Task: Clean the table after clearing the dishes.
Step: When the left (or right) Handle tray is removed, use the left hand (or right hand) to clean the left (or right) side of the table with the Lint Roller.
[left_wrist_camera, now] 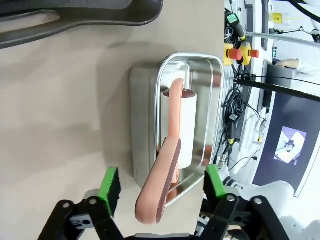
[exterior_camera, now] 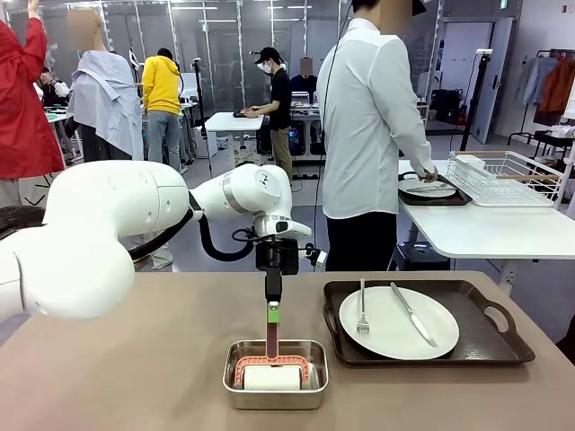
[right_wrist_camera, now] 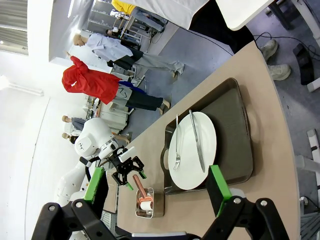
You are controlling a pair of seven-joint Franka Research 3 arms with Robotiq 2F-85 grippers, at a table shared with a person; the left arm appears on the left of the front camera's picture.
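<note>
table (exterior_camera: 135, 359): taupe top; pan front-middle, tray (exterior_camera: 485, 346) to its right.
dishes (exterior_camera: 398, 321): one plate w/ fork & knife on that tray; 2nd plate (exterior_camera: 427, 188) on white table behind, at person's hand.
roller (exterior_camera: 271, 377): lies in steel pan (exterior_camera: 232, 395), handle up.
L gripper (left_wrist_camera: 161, 182): jaws wide, handle btwn pads, neither touching.
R gripper (right_wrist_camera: 156, 182): jaws wide, nothing held, high over table.
progress: we judge clearing approx. half done; cleaning not begun.
</note>
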